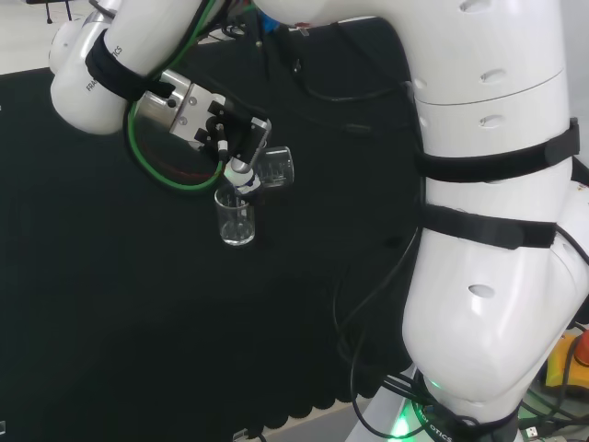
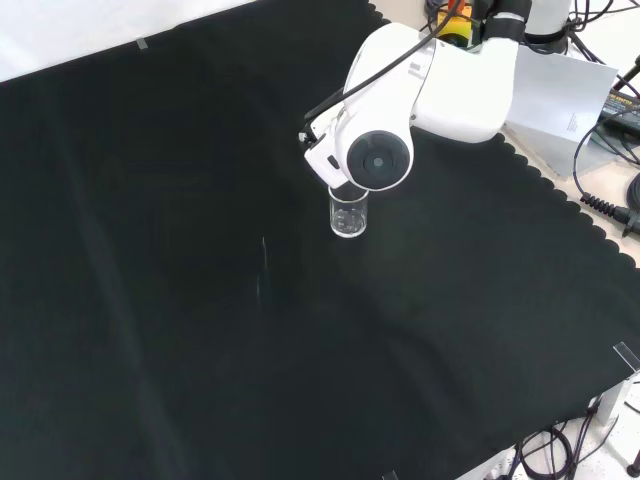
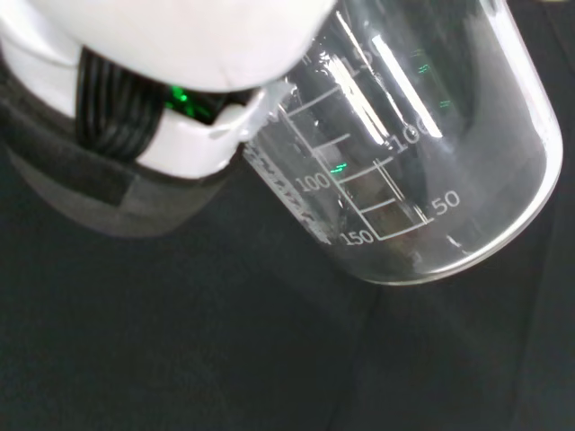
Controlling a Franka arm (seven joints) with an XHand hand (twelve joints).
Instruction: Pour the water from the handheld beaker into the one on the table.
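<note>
In the head view the hand [image 1: 230, 136] is shut on a clear graduated beaker [image 1: 274, 168], which is tipped over with its mouth towards a second clear beaker [image 1: 236, 219] standing upright on the black cloth just below it. The wrist view has the held beaker [image 3: 422, 153] close and strongly tilted, with printed scale marks; I cannot make out water in it. A blurred white part of the hand [image 3: 180, 54] lies beside it. In the front view the standing beaker [image 2: 348, 213] sits right under the arm's white link with the round grey cap [image 2: 378, 160], which hides the hand.
The arm's big white links [image 1: 488, 212] take up the right of the head view. The cloth's scalloped edge [image 2: 560, 185] runs along the right in the front view, with cables and a grey box [image 2: 560, 95] beyond it. Black cloth [image 2: 180, 280] stretches wide around the beaker.
</note>
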